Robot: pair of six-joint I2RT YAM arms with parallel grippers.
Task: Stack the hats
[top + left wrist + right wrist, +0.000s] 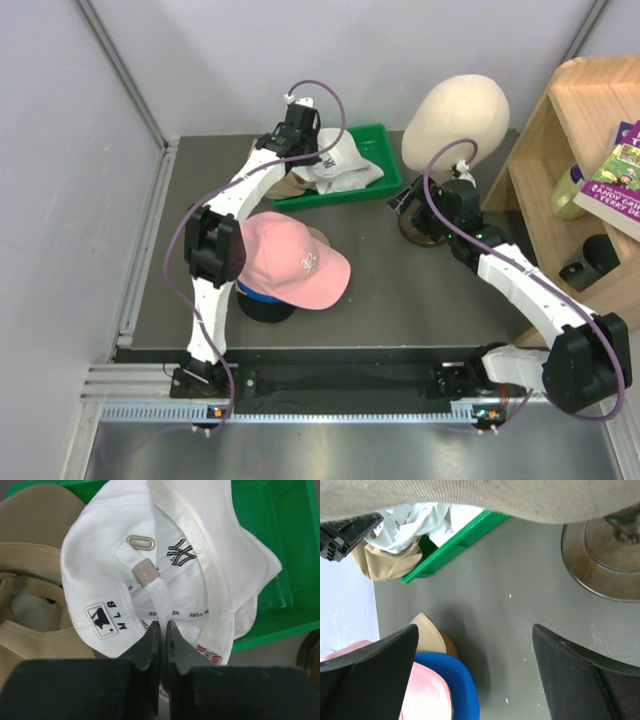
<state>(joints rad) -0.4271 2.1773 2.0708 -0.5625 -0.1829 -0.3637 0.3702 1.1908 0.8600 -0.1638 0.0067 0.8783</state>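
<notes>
Walls (60, 150) of pale panel are enclosing a dark grey tabletop (420, 300). A green plastic tray (380, 140) is sitting at the far centre. A stack of soft caps (265, 300) is standing near left, with a pink fabric cap (290, 260) lying over a blue cap (445, 675). A white fabric cap with a dark logo (165, 530) is lying inside-up in the tray, touching a khaki-brown cap (30, 540). The left gripper (161, 630) is pinching the white cap's back strap, jaws nearly together. The right gripper (475, 630) is hovering over the tabletop, jaws spread wide, holding nothing.
</notes>
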